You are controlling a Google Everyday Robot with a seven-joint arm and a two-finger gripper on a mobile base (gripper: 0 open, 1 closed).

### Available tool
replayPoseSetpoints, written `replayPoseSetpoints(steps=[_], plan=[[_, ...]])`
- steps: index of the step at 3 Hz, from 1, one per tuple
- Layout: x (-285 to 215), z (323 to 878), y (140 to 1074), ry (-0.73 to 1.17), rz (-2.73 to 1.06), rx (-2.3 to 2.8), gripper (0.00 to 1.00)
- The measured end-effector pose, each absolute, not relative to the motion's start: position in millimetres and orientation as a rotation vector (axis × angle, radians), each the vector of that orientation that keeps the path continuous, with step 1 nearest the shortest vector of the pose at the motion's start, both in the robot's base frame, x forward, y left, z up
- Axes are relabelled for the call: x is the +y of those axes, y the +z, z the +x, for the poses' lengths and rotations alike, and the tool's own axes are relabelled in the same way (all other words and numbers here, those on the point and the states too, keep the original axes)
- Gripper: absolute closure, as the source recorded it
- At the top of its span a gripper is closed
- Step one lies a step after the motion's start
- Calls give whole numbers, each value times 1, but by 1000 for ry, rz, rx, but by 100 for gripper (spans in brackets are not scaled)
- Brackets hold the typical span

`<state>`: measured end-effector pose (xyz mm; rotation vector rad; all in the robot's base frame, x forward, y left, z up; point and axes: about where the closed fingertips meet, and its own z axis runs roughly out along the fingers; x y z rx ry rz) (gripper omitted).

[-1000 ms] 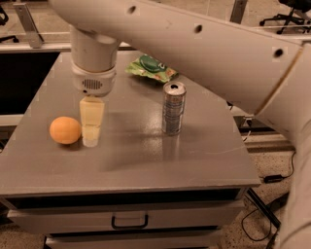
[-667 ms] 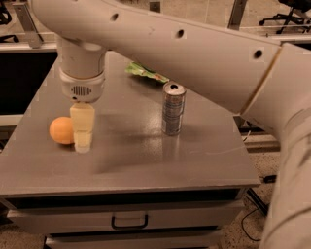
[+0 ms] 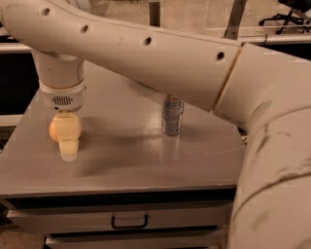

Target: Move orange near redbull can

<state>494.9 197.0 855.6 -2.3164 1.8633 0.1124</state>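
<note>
One orange (image 3: pixel 52 131) and one redbull can (image 3: pixel 172 118) sit on the grey table (image 3: pixel 126 163). The orange is round, with no long axis to speak of. It lies near the left edge, mostly hidden behind the gripper (image 3: pixel 68 151), which hangs low right in front of it. Whether the gripper is closed on anything, I cannot tell. The can stands upright, long axis vertical, well apart to the right, its top hidden by the arm (image 3: pixel 146 63).

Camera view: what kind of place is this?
Probably an office or lab: a grey drawer cabinet, an office chair behind, and the robot's hand low over the cabinet's left side, in front of an orange.
</note>
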Motion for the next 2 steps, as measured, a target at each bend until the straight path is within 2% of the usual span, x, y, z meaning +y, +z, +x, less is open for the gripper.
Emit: replayPoseSetpoints(steps=[1,2], plan=[[211,495,848,104,-2364,1847,2],[217,495,843,106,-2390,1842,25]])
